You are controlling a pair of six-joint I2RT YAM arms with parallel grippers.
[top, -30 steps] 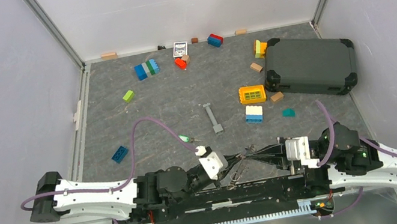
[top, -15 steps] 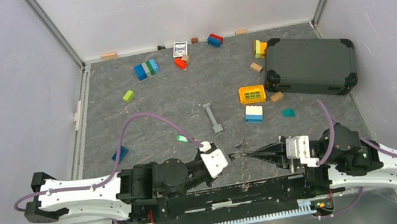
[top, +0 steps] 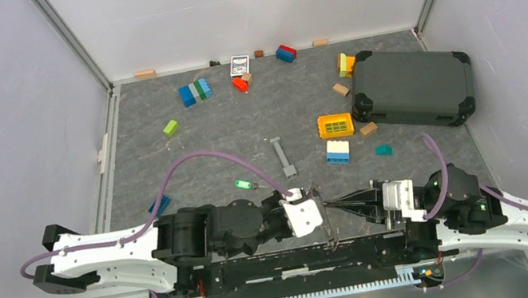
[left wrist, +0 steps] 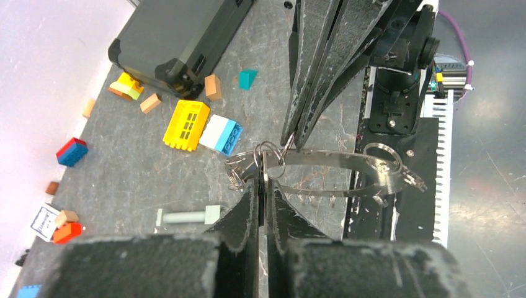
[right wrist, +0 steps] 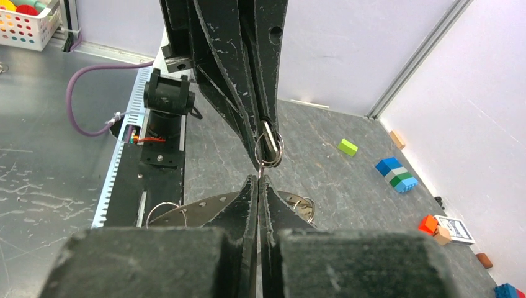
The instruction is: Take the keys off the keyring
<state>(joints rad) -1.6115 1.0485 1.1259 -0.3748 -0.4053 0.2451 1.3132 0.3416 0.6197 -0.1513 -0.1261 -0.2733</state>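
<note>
My two grippers meet tip to tip above the table's near edge. The left gripper (top: 320, 207) (left wrist: 264, 181) is shut on a thin silver edge of the key bunch. The keyring (left wrist: 271, 152) (right wrist: 268, 148) sits right at its fingertips. From the opposite side the right gripper (top: 329, 204) (right wrist: 258, 179) is shut on the same ring, on a thin piece seen edge-on. Several small metal rings sit beside the left fingers. A curved silver band (left wrist: 335, 159) (right wrist: 201, 208) with more rings hangs below. A green-headed key (top: 242, 185) lies loose on the table.
A grey metal bar (top: 283, 156), a yellow grid block (top: 335, 125) and a white-and-blue brick (top: 337, 152) lie beyond the grippers. A dark case (top: 412, 88) fills the back right. More bricks sit scattered at the back. The black base rail (top: 264, 266) runs under the grippers.
My left arm has risen a little and turned, and its jaws have stayed shut. The right arm has held still.
</note>
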